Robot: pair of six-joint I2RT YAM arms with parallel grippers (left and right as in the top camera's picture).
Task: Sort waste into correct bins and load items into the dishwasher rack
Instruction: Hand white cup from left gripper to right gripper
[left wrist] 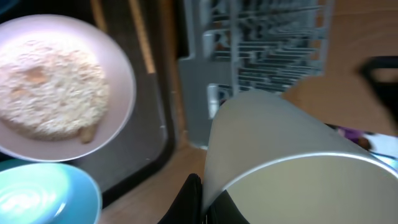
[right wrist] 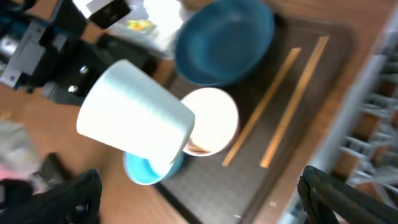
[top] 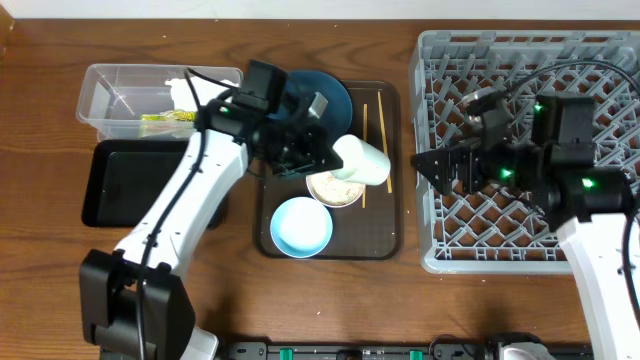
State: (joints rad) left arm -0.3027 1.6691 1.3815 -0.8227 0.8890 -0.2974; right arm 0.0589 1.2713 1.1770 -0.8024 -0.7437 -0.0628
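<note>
My left gripper is shut on the rim of the small white cup and holds it tilted above the brown serving tray; the left wrist view shows one finger outside and one inside the cup. Below it sits the cream bowl with rice-like scraps. The light blue bowl, dark blue plate and two chopsticks lie on that tray. My right gripper is open and empty at the left edge of the grey rack, its fingers pointing at the cup.
The clear tub at the back left holds white tissue and a yellow-green wrapper. The shallow black tray lies in front of it. The brown serving tray sits between the bins and the rack.
</note>
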